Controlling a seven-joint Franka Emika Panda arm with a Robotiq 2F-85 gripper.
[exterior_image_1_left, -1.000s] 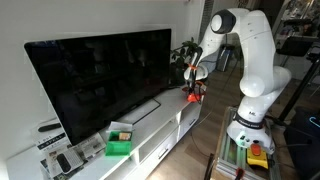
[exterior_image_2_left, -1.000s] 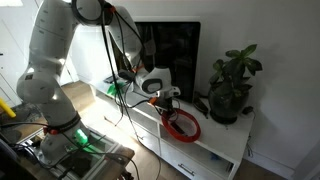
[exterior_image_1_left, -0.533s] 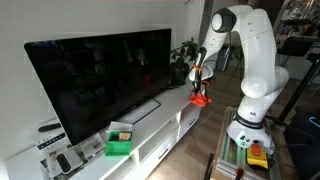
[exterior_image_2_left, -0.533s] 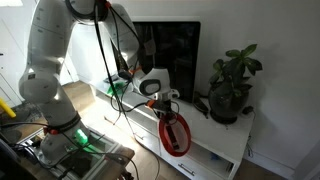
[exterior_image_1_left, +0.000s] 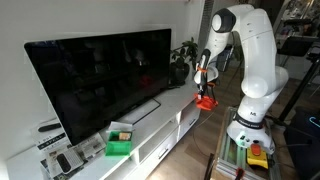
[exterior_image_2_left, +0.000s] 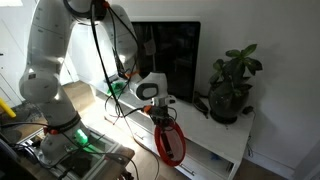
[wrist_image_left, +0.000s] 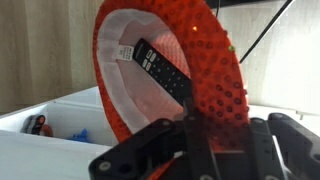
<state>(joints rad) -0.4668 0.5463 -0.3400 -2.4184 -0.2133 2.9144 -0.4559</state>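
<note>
Already held a second earlier and carried sideways since, the red hat hung on edge from the gripper – out past the cabinet's front edge and with its lower part below the cabinet's top in both exterior views. In the wrist view the fingers pinched the hat's rim, its white inner face turned to the camera with a black remote control lying in it. Behind it on the cabinet stood the TV, with the plant at the cabinet's end – both well apart from the hat
</note>
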